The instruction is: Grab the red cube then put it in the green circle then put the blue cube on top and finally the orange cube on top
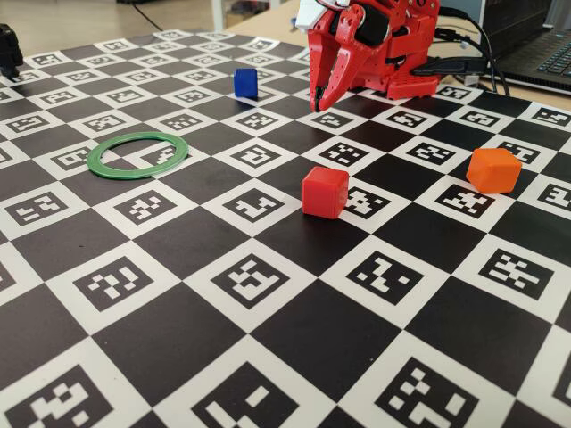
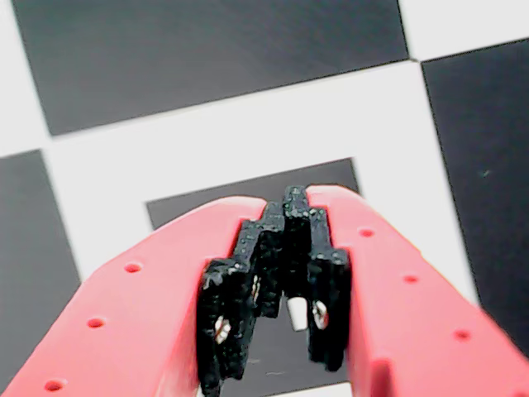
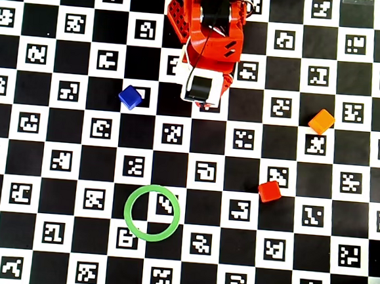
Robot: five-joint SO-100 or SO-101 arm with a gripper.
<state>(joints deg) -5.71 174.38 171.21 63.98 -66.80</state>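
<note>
The red cube (image 1: 324, 192) (image 3: 270, 191) rests on the checkered marker mat, right of centre in the overhead view. The thin green circle (image 1: 93, 159) (image 3: 126, 211) lies flat with nothing inside it. By the arm's left side in the overhead view sits the blue cube (image 1: 245, 82) (image 3: 130, 97). The orange cube (image 1: 493, 169) (image 3: 321, 121) is at the right. My red gripper (image 1: 318, 94) (image 2: 296, 198) hangs folded close to the arm's base, tips pointing down just above the mat. Its black pads meet with nothing between them, and it is well apart from every cube.
The arm's red base (image 3: 209, 25) stands at the mat's far edge. Behind it in the fixed view are a laptop (image 1: 535, 45) and black cables (image 1: 464, 64). A dark object (image 1: 9, 49) sits at the far left corner.
</note>
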